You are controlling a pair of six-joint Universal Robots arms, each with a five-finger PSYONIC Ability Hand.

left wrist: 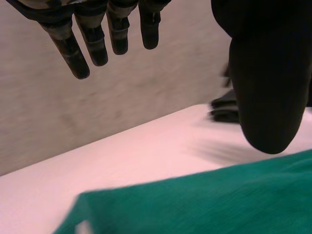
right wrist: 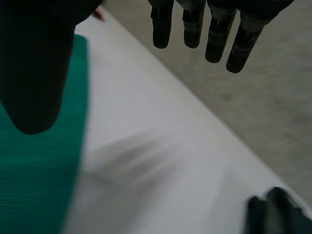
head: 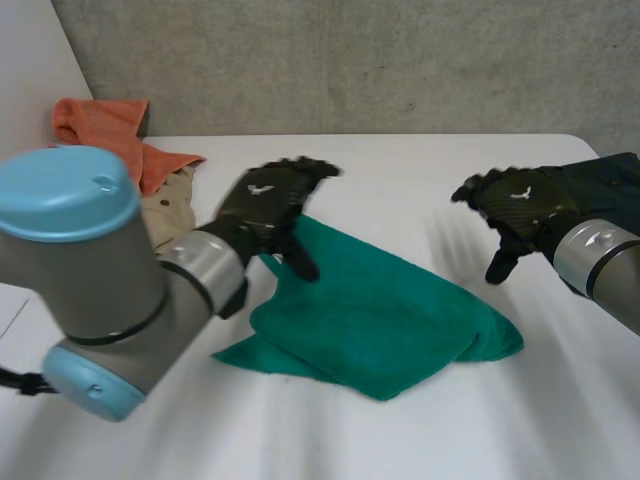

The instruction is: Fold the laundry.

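A green cloth (head: 375, 315) lies folded over in the middle of the white table (head: 420, 170). My left hand (head: 268, 205) hovers over the cloth's far left edge with its fingers spread and straight, holding nothing. In the left wrist view its fingers (left wrist: 92, 44) and thumb stand apart above the green cloth (left wrist: 204, 204). My right hand (head: 515, 205) hangs open above the bare table, just right of the cloth's far side. Its fingers (right wrist: 192, 29) are straight, and the green cloth (right wrist: 34, 170) lies under its thumb.
An orange cloth (head: 110, 135) and a beige one (head: 170, 205) are heaped at the back left corner. A dark garment (head: 612, 178) lies at the back right, behind my right forearm. A grey wall (head: 350, 60) runs along the table's far edge.
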